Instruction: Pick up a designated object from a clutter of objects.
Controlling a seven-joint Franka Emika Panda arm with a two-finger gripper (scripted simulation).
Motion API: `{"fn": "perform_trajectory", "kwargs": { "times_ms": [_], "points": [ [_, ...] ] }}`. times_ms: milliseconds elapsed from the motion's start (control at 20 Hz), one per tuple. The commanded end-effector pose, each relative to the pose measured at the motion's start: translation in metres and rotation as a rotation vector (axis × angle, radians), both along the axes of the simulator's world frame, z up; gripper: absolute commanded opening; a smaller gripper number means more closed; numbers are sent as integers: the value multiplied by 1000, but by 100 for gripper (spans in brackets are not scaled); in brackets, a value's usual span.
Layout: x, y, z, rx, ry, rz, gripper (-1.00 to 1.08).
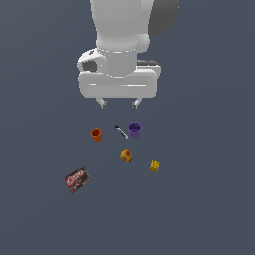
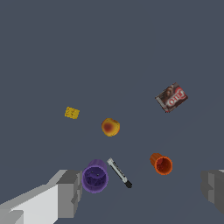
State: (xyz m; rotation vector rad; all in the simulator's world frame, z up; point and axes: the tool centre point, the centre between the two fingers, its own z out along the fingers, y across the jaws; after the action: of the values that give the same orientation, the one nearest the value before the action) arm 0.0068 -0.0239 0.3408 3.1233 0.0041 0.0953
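The designated object, a small yellow-orange ball with red patches [image 1: 126, 156] [image 2: 110, 127], lies on the dark floor amid the clutter of objects. Around it are an orange cup [image 1: 95, 135] [image 2: 161, 164], a purple cup [image 1: 135, 130] [image 2: 95, 176], a black-white marker [image 1: 121, 132] [image 2: 119, 172], a yellow block [image 1: 155, 166] [image 2: 72, 113] and a brown-red packet [image 1: 76, 180] [image 2: 172, 97]. My gripper [image 1: 119, 103] [image 2: 140, 188] hangs open well above the items, nearest the purple cup and marker, with nothing between its fingers [image 1: 102, 103].
The dark grey floor [image 1: 209, 199] stretches on all sides of the small cluster. The arm's white body [image 1: 119, 60] fills the upper middle of the exterior view.
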Motion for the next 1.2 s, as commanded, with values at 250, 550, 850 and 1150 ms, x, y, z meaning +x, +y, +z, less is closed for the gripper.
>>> {"fn": "perform_trajectory", "kwargs": {
  "times_ms": [250,550,850,1150],
  "points": [
    [0,9,5,14,-6,2,100],
    [-1,19,11,31,-13,0,100],
    [1,18,5,27,-11,25,100],
    [6,17,-11,17,-5,98,100]
  ]
}}
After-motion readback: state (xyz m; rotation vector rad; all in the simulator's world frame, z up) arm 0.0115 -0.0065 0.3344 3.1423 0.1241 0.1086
